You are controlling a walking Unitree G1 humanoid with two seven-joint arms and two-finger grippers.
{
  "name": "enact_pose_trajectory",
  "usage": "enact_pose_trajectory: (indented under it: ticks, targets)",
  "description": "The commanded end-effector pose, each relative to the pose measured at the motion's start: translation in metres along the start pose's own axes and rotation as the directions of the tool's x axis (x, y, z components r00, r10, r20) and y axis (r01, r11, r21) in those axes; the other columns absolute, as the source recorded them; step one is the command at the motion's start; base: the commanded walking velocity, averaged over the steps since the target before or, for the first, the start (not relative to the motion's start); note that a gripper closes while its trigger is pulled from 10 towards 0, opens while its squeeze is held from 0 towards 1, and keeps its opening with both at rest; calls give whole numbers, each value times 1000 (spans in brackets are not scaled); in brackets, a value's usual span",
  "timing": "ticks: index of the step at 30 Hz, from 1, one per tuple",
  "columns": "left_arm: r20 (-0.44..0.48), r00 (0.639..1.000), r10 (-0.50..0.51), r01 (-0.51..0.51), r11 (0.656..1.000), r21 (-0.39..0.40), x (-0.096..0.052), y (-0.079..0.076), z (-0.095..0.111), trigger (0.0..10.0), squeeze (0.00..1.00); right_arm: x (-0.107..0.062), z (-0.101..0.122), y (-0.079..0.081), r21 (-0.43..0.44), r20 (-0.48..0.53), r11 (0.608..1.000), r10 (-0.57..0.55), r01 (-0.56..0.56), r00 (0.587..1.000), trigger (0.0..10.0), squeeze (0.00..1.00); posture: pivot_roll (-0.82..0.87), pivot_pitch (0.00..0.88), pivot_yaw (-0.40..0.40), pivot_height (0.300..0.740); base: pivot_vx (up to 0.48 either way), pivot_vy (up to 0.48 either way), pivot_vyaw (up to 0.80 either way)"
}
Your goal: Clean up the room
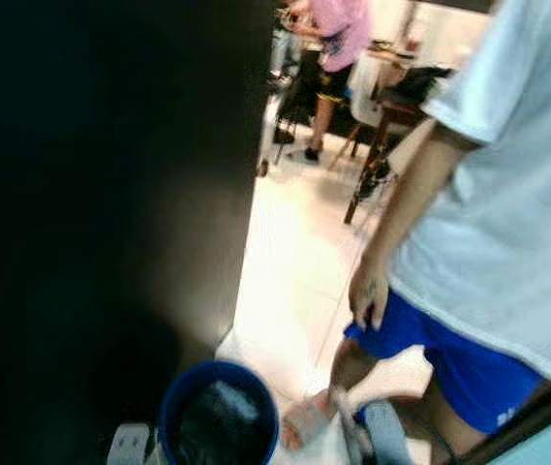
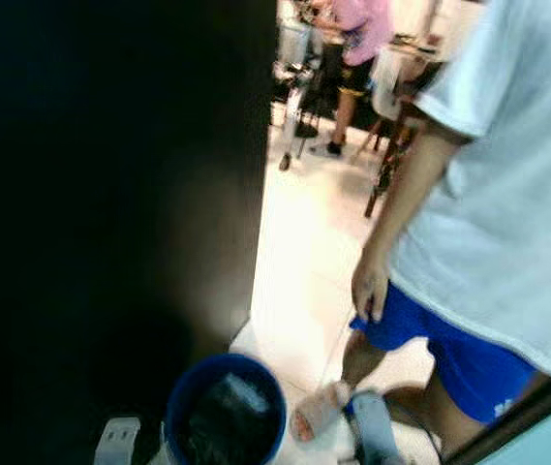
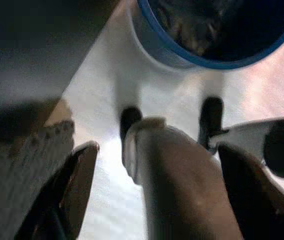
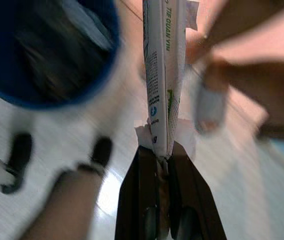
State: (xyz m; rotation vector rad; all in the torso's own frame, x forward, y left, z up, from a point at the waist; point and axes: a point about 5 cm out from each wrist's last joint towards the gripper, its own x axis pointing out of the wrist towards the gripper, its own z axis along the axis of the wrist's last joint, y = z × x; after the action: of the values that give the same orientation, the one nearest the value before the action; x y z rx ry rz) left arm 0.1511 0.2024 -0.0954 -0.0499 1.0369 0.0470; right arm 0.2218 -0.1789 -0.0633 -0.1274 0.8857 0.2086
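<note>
right gripper point(image 4: 162, 150) pinching flattened tube point(image 4: 160, 65), top cut off | left gripper point(image 3: 154, 150) spread | bin point(image 1: 219, 415) contents blurred

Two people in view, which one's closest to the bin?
The person in the light blue shirt and blue shorts, standing beside the blue bin; the pink-shirted person is far across the room.

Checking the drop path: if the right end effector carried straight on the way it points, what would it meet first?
Likely the person's foot beyond the flattened carton held by the right end effector; the blue bin lies off to the side. Depth unclear.

Blue bucket point(image 1: 219, 415) on pale floor point(image 1: 290, 281), dark wall point(image 1: 101, 213) beside it, person in blue shorts point(image 1: 469, 363) standing close
</note>
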Motion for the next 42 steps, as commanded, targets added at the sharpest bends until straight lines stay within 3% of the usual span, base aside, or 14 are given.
enact_pose_trajectory:
  ticks: [1,4,9,12,20,23,34,42]
  targets:
    - [-17,1000,-14,14,1000,0,0,-3,-4,10000,0,0,3,0,-23,13,999,23,-22,1000,10000,0,110,0,-131,740,0,-450,619]
    - [-16,1000,-7,7,1000,-6,0,-2,-4,10000,0,2,12,3,-42,36,998,49,-48,998,10000,0,110,0,-131,740,0,-442,719]
    - [-11,1000,21,-21,1000,-16,-1,1,-5,10000,0,7,36,25,-159,62,974,173,-162,983,10000,0,125,0,-139,740,0,0,766]
    - [-10,1000,21,-21,1000,-15,-1,1,-4,10000,0,8,42,26,-198,72,972,145,-128,987,10000,0,143,0,-148,740,0,0,490]
    - [-5,1000,22,-22,999,-23,-1,1,-4,10000,0,9,55,27,-183,114,977,133,-111,985,10000,0,140,0,-145,740,0,0,0]
    - [-9,1000,17,-17,1000,-16,-1,2,-5,10000,0,9,63,31,-216,134,966,170,-139,976,10000,0,137,0,-144,740,0,0,0]
    - [8,1000,-11,11,1000,6,0,0,-1,10000,0,10,66,29,-249,130,967,89,-54,988,10000,0,142,0,-154,740,0,-329,433]
    - [69,993,-98,99,995,-11,2,-12,14,10000,0,11,50,22,-273,23,962,-1,7,1000,10000,0,145,0,-159,740,0,-38,0]
